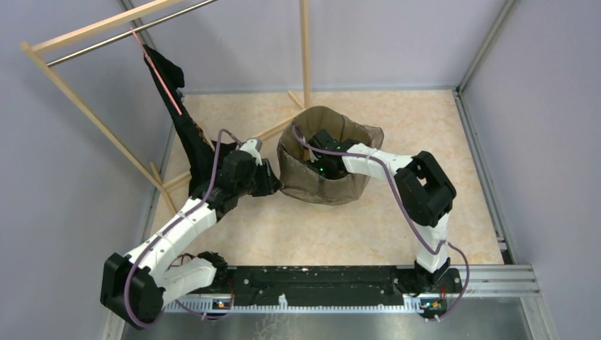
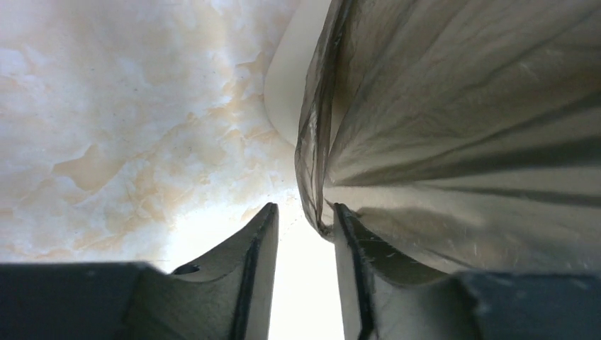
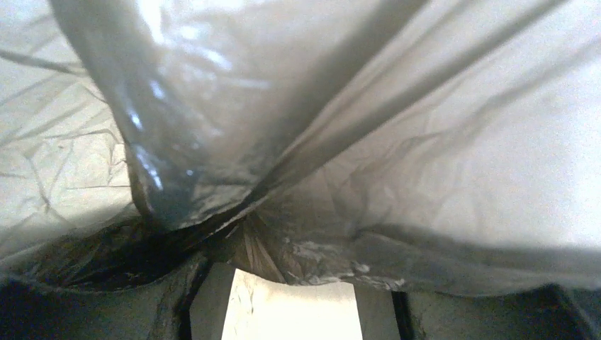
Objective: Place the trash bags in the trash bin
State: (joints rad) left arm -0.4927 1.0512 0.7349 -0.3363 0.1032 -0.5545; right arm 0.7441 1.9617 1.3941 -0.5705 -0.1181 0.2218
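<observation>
Reaching into the trash bin [image 2: 289, 79], the right gripper [image 3: 287, 273] was draped in trash bag [image 3: 425, 142] film; its grip could not be determined. The left gripper [image 2: 305, 210] stood narrowly parted at the bag's hem.

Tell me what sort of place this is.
Probably a robotics lab test cell, not a home: plain grey wall panels box in a beige marble-patterned tabletop, and two white robot arms are bolted to a metal rail at its near edge.
</observation>
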